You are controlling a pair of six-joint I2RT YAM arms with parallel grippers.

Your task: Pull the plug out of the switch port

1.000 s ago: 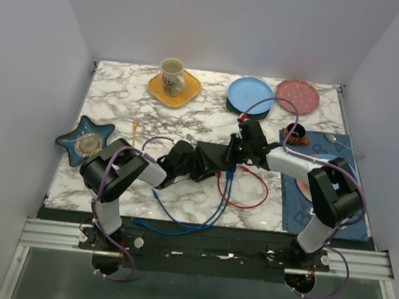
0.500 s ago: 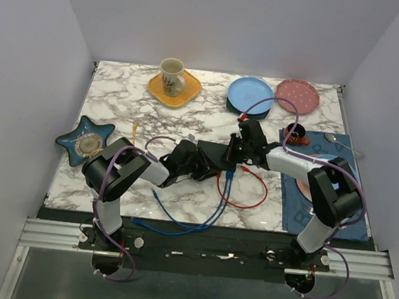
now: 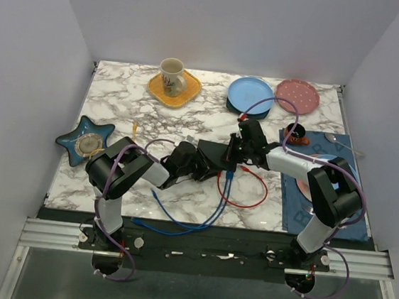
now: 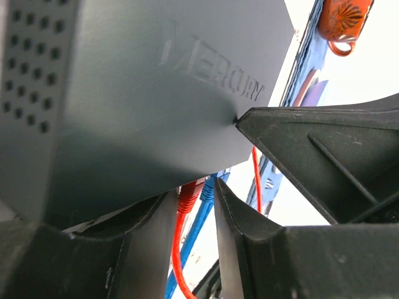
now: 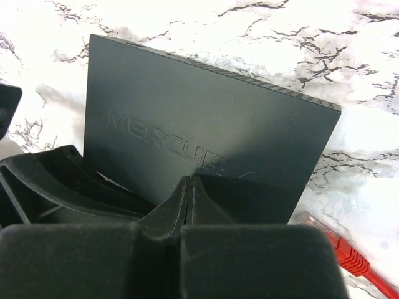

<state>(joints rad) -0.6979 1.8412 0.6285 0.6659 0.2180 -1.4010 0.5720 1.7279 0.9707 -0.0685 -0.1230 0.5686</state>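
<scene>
Right tool (image 5: pixel 190 182) closed, tips pressing on top of the switch (image 5: pixel 206 124), which lies on the desk (image 5: pixel 312 37). Left tool (image 4: pixel 196 189) is at the switch's cable edge, fingers apart. Red plug (image 4: pixel 189 195) and blue plug (image 4: pixel 207 189) sit side by side in its gap, both running up into that edge. Can't tell if they're pinched.

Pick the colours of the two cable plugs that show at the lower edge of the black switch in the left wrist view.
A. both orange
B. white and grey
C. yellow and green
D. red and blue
D: a red plug and a blue plug show side by side just below the edge of the MERCURY switch.
</scene>
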